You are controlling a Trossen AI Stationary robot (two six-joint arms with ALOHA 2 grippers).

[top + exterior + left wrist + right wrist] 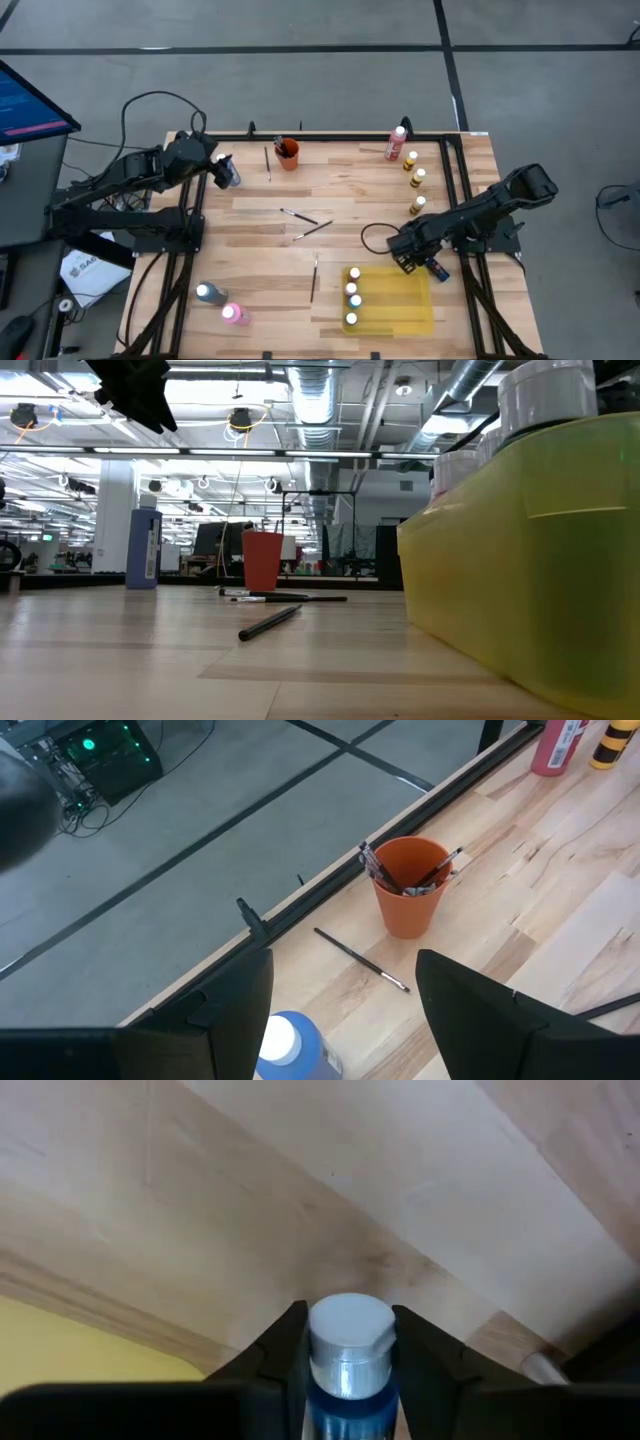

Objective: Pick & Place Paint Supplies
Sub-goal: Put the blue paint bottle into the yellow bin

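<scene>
four bottles (352, 295) already stand in the yellow tray (410, 305), just beside the right gripper (408, 259), whose fingers (283, 1355) sit against the white cap of a blue bottle (347, 1350) at the tray's edge; whether they grip it firmly i cannot tell. far across the table the left gripper (222, 172) hangs open over another blue bottle (290, 1048), near the orange cup (289, 154) holding a few brushes. left by my judgement: loose brushes (305, 222), two bottles near the front left (218, 303), four along the right edge (410, 172)
</scene>
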